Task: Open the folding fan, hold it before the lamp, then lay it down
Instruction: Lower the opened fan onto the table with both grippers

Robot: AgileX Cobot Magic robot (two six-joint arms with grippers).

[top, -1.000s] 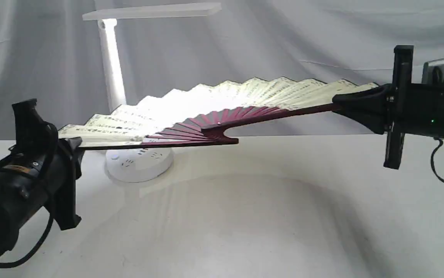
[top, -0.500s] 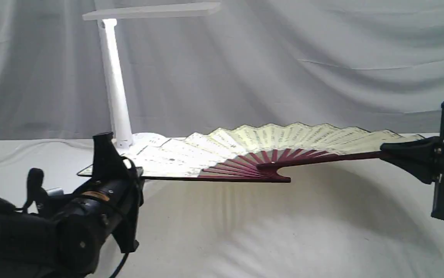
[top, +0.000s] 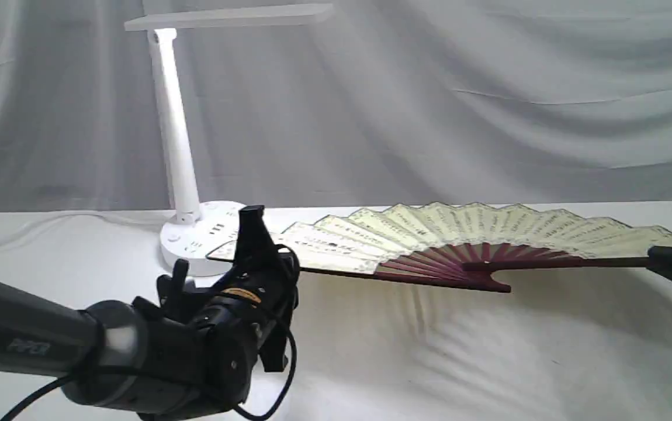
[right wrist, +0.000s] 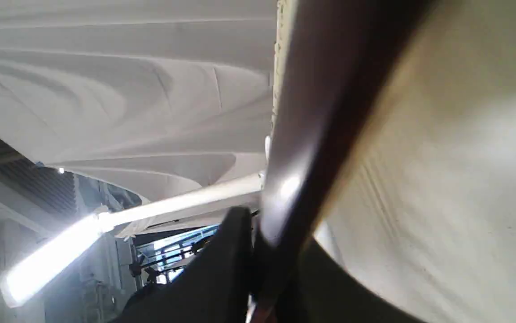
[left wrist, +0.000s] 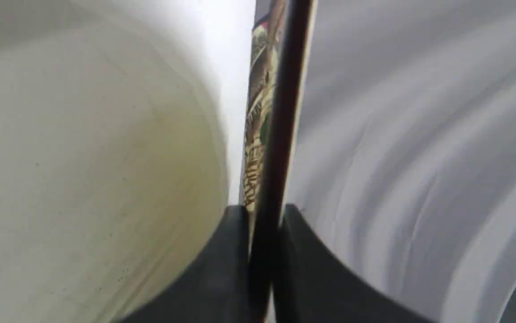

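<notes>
We see the folding fan (top: 459, 234) spread fully open and held almost flat, low over the white cloth-covered table (top: 429, 362). It does not touch the cloth. Its cream pleated leaf faces up and its maroon ribs meet at a pivot on the near side. The left gripper (left wrist: 264, 224) is clamped tight on the fan's left guard, a finger pressed to each face. The right gripper (top: 666, 260), at the far right edge, is pinched closed on the right guard. The white lamp (top: 175, 134) stands upright at the far left, and the fan's left tip lies just beside its round base.
</notes>
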